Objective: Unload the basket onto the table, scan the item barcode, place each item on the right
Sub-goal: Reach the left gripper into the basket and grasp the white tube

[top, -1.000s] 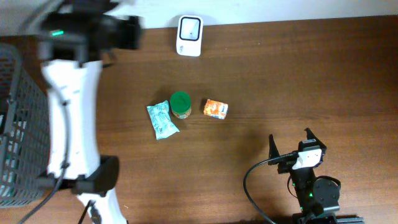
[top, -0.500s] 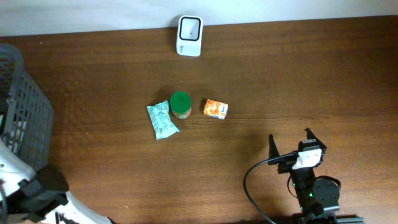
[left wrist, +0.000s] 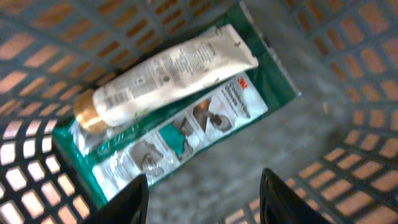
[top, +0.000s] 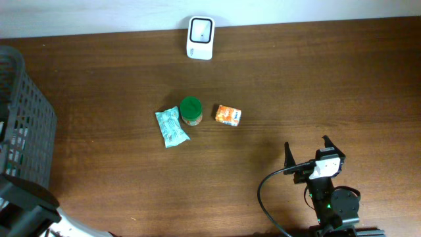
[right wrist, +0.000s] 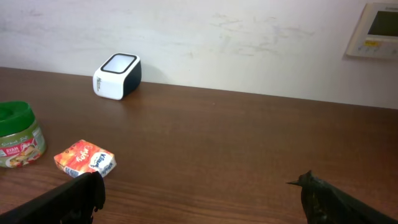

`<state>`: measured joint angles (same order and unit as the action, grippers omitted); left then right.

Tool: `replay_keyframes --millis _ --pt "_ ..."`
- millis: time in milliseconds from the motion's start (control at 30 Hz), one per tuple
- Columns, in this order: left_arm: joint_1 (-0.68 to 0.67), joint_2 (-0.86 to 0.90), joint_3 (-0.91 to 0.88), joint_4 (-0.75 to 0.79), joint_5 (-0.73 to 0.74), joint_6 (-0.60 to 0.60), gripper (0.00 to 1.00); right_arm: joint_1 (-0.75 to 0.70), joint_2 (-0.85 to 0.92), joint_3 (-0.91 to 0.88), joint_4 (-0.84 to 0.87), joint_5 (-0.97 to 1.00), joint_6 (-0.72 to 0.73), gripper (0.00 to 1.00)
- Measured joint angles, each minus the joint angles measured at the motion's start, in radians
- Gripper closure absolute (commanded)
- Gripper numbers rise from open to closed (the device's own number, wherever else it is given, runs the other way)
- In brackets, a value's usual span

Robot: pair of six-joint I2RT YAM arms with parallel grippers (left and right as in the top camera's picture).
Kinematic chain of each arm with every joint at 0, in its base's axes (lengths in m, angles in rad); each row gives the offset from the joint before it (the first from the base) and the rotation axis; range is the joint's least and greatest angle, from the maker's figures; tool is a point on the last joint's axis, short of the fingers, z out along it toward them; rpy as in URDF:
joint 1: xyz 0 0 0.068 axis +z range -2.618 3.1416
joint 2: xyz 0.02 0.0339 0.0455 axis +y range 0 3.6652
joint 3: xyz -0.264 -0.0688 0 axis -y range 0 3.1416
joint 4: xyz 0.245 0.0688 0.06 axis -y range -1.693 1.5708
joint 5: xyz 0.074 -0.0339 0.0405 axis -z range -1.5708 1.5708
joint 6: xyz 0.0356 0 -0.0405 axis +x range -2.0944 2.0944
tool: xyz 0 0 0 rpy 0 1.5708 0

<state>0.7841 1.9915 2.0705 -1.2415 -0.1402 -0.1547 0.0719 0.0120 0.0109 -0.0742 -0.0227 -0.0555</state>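
The left wrist view looks down into the grey mesh basket [left wrist: 348, 68]. A white tube with a gold cap [left wrist: 168, 71] lies there on top of a green and white 3M packet [left wrist: 186, 127]. My left gripper [left wrist: 205, 202] hangs part open above the basket floor and the packet, with nothing between its fingers. The white barcode scanner [top: 200, 37] stands at the table's far edge. My right gripper [top: 309, 157] rests open at the front right, empty. Only part of the left arm [top: 26, 210] shows in the overhead view, at the bottom left corner.
A green-lidded jar [top: 191, 110], a teal packet [top: 172, 127] and an orange tissue pack [top: 227, 115] lie mid-table. The basket [top: 26, 125] fills the left edge. A black cable [top: 270, 197] loops by the right arm's base. A wall panel [right wrist: 376, 30] hangs behind.
The left arm has swung off the table's left side and now shows only at the bottom left corner. The right arm and the table items have not moved.
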Motion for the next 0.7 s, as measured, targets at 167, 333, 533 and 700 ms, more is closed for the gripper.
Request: replay_keyframes --millis 167,333,533,700 --pt "-0.008 0.000 -0.129 0.157 -0.044 0.145 0.43 0.000 0.000 0.000 0.000 0.000 0.000 0.02" --pt "0.005 0.000 -0.227 0.358 -0.052 0.360 0.29 0.000 0.000 0.000 0.000 0.000 0.000 0.02" --pt "0.050 0.000 -0.387 0.470 -0.060 0.643 0.30 0.000 0.000 0.000 0.000 0.000 0.000 0.02" --pt "0.050 0.000 -0.460 0.574 -0.060 0.806 0.27 0.000 0.000 0.000 0.000 0.000 0.000 0.01"
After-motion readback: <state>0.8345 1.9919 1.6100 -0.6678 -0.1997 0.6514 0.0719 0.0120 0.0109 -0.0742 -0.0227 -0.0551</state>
